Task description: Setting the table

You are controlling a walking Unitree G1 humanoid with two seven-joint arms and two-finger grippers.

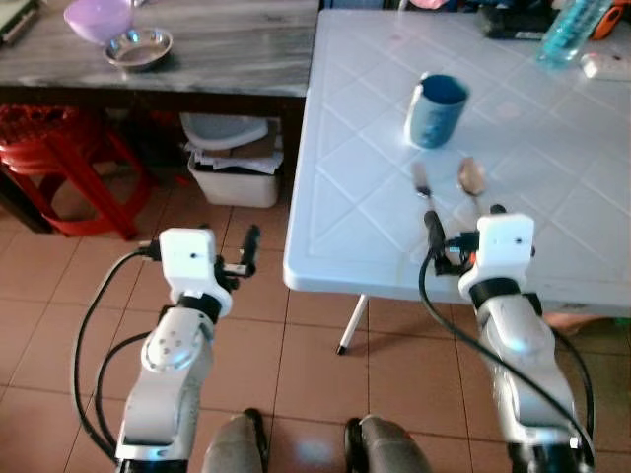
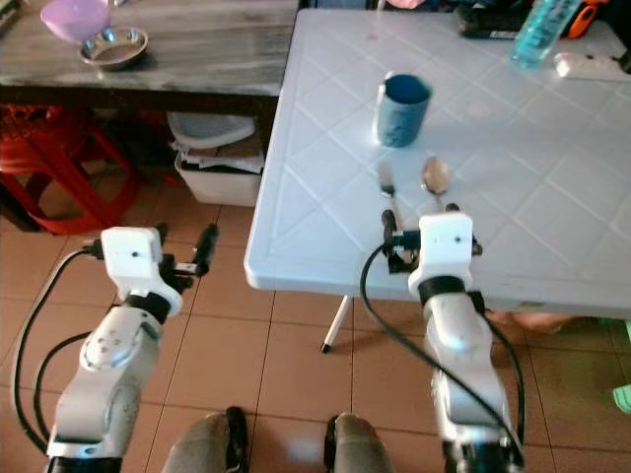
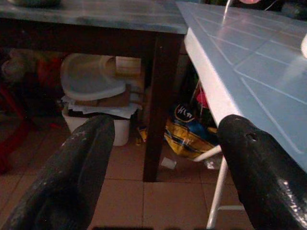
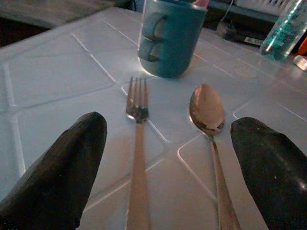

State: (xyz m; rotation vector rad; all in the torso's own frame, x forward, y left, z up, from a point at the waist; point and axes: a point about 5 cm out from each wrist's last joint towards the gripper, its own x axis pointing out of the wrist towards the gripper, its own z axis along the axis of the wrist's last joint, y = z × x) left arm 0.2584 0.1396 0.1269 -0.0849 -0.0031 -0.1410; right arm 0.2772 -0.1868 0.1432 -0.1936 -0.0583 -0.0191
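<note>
We are holding the right gripper (image 4: 168, 167), fingers spread, over the fork (image 4: 136, 158) and spoon (image 4: 211, 143) lying parallel near the bench's (image 1: 365, 148) front edge, before the mug (image 1: 436, 108); left gripper (image 3: 158, 177) idling released.

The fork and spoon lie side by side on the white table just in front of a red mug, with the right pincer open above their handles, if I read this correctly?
Not quite: the mug is blue, not red, as the right wrist view shows. The rest holds: the fork and spoon lie side by side on the white table just in front of it, and the right pincer is open above their handles.
</note>
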